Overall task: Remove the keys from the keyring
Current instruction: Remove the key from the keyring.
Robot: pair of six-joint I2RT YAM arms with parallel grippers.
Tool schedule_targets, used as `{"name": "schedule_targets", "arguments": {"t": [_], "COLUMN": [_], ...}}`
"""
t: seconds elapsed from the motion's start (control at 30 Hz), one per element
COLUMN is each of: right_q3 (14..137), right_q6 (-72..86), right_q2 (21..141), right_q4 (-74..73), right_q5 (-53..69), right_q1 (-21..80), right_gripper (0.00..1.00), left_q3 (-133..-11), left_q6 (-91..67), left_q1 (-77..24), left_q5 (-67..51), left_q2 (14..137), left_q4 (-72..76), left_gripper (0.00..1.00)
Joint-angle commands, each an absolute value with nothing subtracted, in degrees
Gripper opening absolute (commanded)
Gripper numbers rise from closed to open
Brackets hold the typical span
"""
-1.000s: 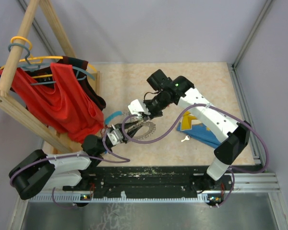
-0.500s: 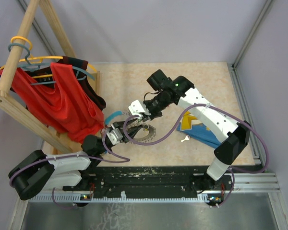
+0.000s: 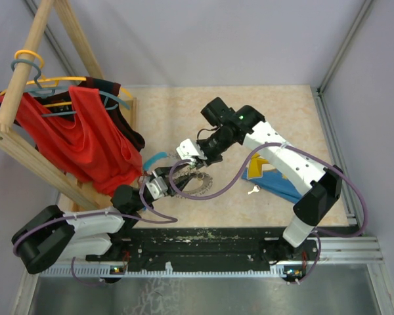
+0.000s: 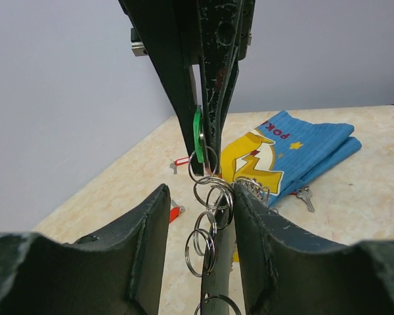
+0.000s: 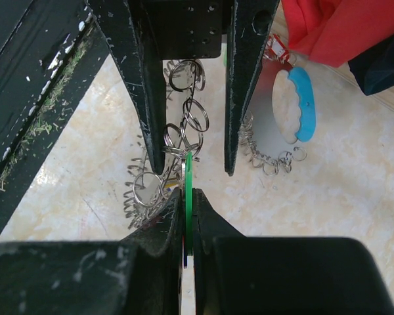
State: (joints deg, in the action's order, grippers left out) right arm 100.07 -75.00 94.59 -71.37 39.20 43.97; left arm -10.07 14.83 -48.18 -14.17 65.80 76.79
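My right gripper (image 5: 187, 197) is shut on a green key tag (image 5: 188, 189), held edge-on; the tag also shows in the left wrist view (image 4: 197, 134). A short chain of silver loops (image 4: 210, 197) runs from the tag between the fingers (image 4: 128, 243) of my left gripper (image 4: 200, 193), which is open around them. The keyring (image 3: 200, 182), a ring fringed with loops, lies on the table under both grippers (image 5: 144, 190). In the top view the left gripper (image 3: 173, 176) and the right gripper (image 3: 186, 161) meet tip to tip. Red-tagged keys (image 4: 175, 211) lie loose.
A blue cartoon-print cloth (image 3: 272, 174) lies to the right, with a silver key (image 3: 253, 190) at its edge. A curved blue handle lies to the left. A wooden rack with hangers and a red garment (image 3: 85, 138) stands at the far left.
The right gripper has edged slightly toward the left gripper. The keyring has shifted a little toward the near edge. The left gripper has opened wider; the right grip looks unchanged.
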Motion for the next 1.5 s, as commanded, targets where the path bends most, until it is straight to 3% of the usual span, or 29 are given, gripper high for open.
{"name": "schedule_targets", "arguments": {"t": [0.0, 0.97, 1.2, 1.47], "right_q3": [101.1, 100.4, 100.4, 100.6], "right_q6": [-76.2, -76.7, -76.6, -76.6], "right_q2": [91.7, 92.1, 92.1, 92.0], "right_q4": [-70.7, -70.8, -70.8, -70.9], "right_q5": [42.7, 42.9, 42.7, 42.8], "right_q1": [43.7, 44.4, 44.4, 44.4], "right_gripper": [0.0, 0.0, 0.0, 0.0], "left_q3": [-10.2, -11.7, -11.2, -11.0], "left_q6": [14.1, 14.4, 14.1, 14.1], "left_q1": [-48.4, -48.4, -48.4, -48.4], "left_q5": [-17.3, -18.5, -18.2, -18.6], "left_q2": [66.5, 67.6, 67.5, 67.5], "left_q4": [79.2, 79.9, 81.1, 80.9], "left_gripper": [0.48, 0.43, 0.46, 0.42]}}
